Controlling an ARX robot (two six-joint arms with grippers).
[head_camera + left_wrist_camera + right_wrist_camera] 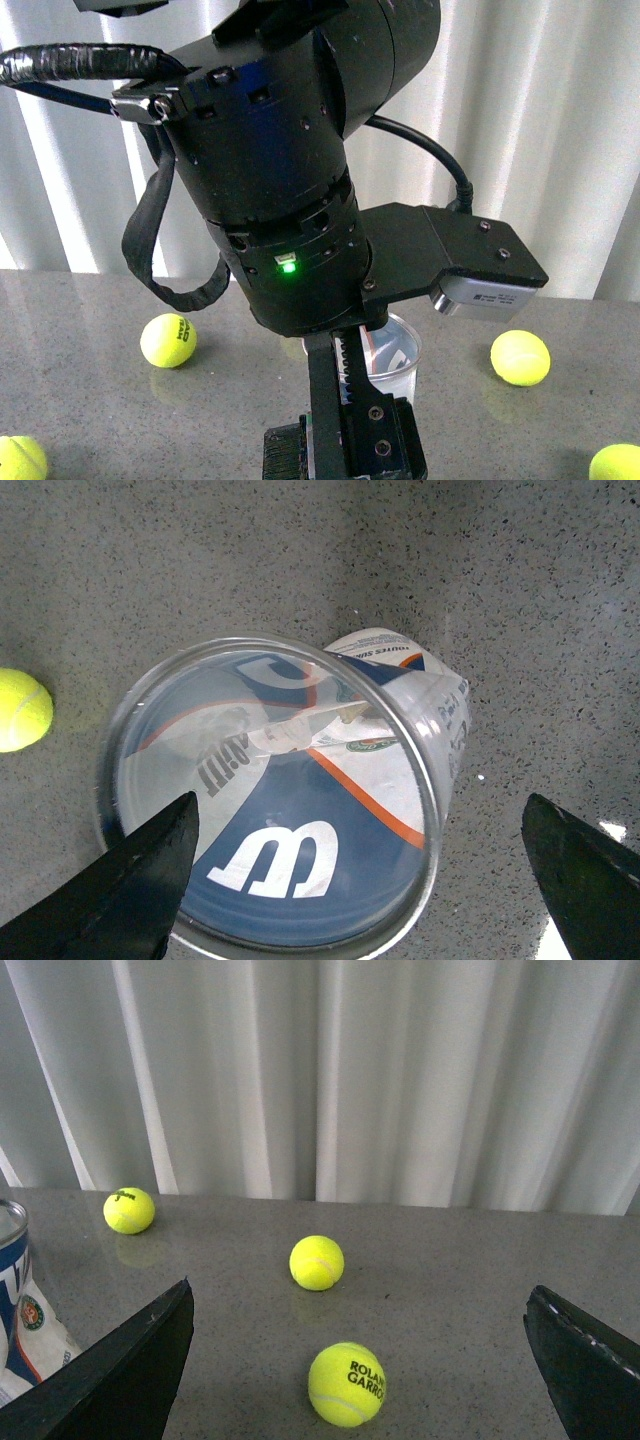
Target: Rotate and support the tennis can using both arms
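The tennis can (270, 810) stands upright on the grey table, seen from above through its open silver-rimmed mouth, with blue-orange-white Wilson graphics. My left gripper (360, 880) is open over it: one finger (140, 880) overlaps the rim, the other (585, 880) is well clear to the side. In the front view the left arm (280, 200) with its silver-grey camera box (490, 295) hides most of the can (398, 352). My right gripper (358, 1350) is open and empty, low over the table; the can (15, 1300) shows at the frame's edge beside one finger.
Yellow-green tennis balls lie around on the table (80, 300): one left (168, 340), one right (520, 357), two at the front corners (20, 460) (615, 462). The right wrist view shows three balls (347, 1384) (317, 1262) (129, 1210). White curtain (350, 1070) behind.
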